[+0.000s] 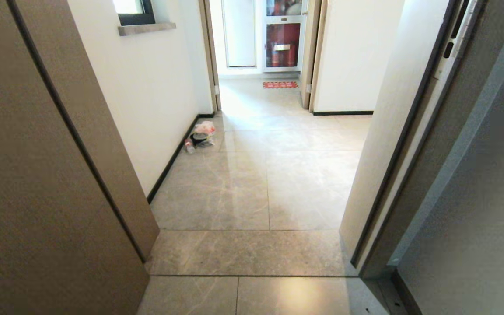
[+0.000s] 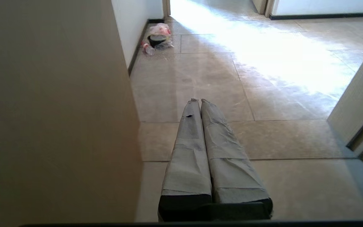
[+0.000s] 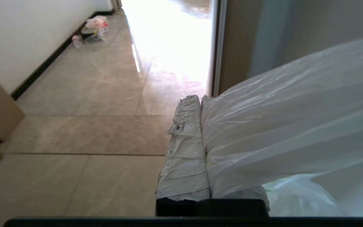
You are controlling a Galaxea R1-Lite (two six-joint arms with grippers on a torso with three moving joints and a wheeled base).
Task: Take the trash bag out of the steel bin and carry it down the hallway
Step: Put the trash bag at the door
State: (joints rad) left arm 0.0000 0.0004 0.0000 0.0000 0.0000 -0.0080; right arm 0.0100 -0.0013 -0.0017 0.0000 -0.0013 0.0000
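Note:
In the right wrist view my right gripper (image 3: 199,97) is shut on the trash bag (image 3: 295,119). The bag's thin translucent white plastic comes out from between the taped fingers and drapes over one of them, hanging off to the side. My left gripper (image 2: 199,101) is shut with nothing in it, its two taped fingers pressed together above the floor. Neither arm shows in the head view. The hallway (image 1: 278,175) with grey-beige tiles runs ahead through a doorway. The steel bin is out of view.
A tan door panel (image 1: 37,175) stands close on the left and a door frame (image 1: 392,175) on the right. A small pile of rubbish (image 1: 200,136) with a black bowl lies against the left wall. A red mat (image 1: 280,85) lies before a far cabinet (image 1: 283,39).

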